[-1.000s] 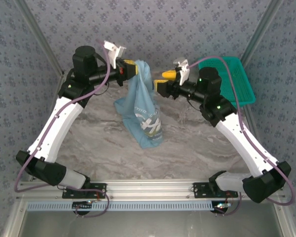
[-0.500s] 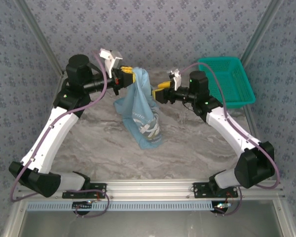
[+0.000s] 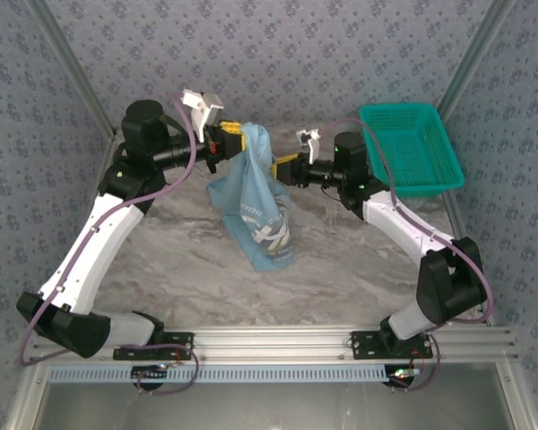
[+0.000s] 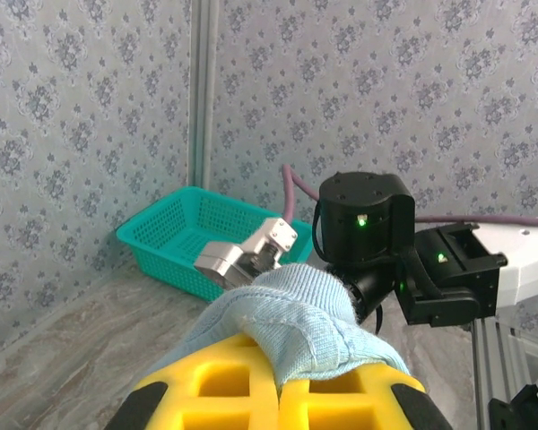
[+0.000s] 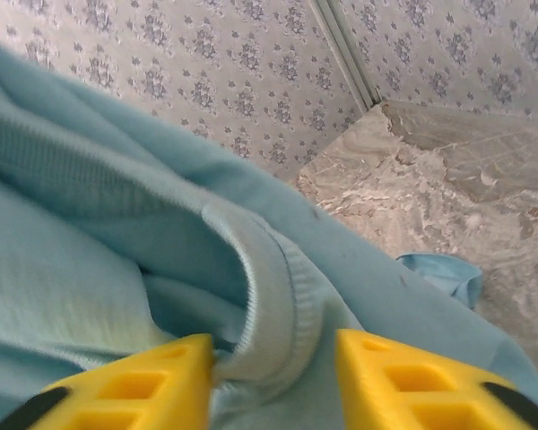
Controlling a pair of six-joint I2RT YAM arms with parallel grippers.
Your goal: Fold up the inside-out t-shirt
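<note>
Light-blue cotton item, the inside-out t-shirt (image 3: 262, 206): hung bunched, well to the left of the teal mesh basket (image 3: 411, 148). Its printed lower end lay on the marble-pattern table (image 3: 161, 269).

Edges and room: bare tabletop lay open on the shirt's near side and on its side away from the basket. The strip between shirt and basket was taken up by the right arm. The basket sat in the far corner, close to the patterned walls.

Left gripper (image 3: 236, 137): raised and level, pointing toward the basket, its yellow fingers (image 4: 251, 394) clenched on a wad of the shirt's upper cloth.

Right gripper (image 3: 282, 167): level, reaching away from the basket. Its fingers (image 5: 161, 381) were parted astride a ribbed shirt edge, not clamped. The elbow was bent just in front of the basket.
</note>
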